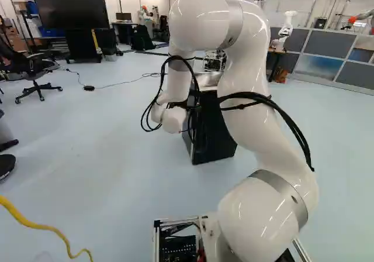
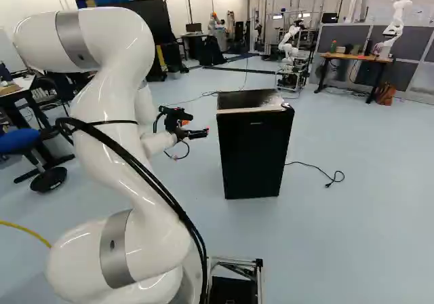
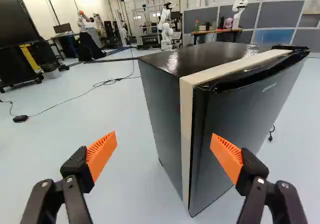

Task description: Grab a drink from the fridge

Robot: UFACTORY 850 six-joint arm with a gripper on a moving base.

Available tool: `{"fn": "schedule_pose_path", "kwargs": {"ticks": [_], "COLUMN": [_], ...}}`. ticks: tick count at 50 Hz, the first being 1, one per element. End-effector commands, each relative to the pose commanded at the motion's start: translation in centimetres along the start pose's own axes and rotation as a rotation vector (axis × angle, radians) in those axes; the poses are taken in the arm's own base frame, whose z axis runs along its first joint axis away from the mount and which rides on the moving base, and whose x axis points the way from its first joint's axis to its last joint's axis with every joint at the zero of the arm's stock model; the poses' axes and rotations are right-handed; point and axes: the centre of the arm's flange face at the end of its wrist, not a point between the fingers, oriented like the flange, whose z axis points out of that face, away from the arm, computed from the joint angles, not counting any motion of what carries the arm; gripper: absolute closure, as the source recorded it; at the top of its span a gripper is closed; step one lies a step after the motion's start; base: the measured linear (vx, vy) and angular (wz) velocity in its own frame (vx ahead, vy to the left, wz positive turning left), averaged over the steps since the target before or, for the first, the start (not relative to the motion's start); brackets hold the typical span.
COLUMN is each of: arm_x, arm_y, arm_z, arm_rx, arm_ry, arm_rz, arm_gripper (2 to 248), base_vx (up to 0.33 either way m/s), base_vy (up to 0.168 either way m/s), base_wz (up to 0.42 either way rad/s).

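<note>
Right base view: we hold our gripper (image 2: 206, 133), fingers apart, left of the shut fridge (image 2: 253, 156).

Black fridge (image 3: 240, 114), orange pads (image 3: 101, 155).

Fridge (image 2: 254, 155), yellow cable (image 1: 22, 219) on floor (image 2: 366, 236)

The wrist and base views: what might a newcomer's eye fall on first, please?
Probably the glossy white arm, looming right of the middle in the left base view. Then the black, boxy fridge on the pale floor, ahead of the open black gripper with orange pads.
</note>
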Motion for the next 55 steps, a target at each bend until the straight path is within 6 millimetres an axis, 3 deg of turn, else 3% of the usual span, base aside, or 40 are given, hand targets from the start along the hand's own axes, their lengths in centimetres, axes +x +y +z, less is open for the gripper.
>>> {"fn": "schedule_pose_path", "kwargs": {"ticks": [55], "arm_x": [0.9], "arm_y": [2.7], "arm_z": [4.3], "arm_rx": [-0.087], "arm_ry": [0.026], "arm_rz": [0.035], "arm_gripper": [3], "base_vx": [0.000], "base_vy": [0.000], "base_wz": [0.000]}}
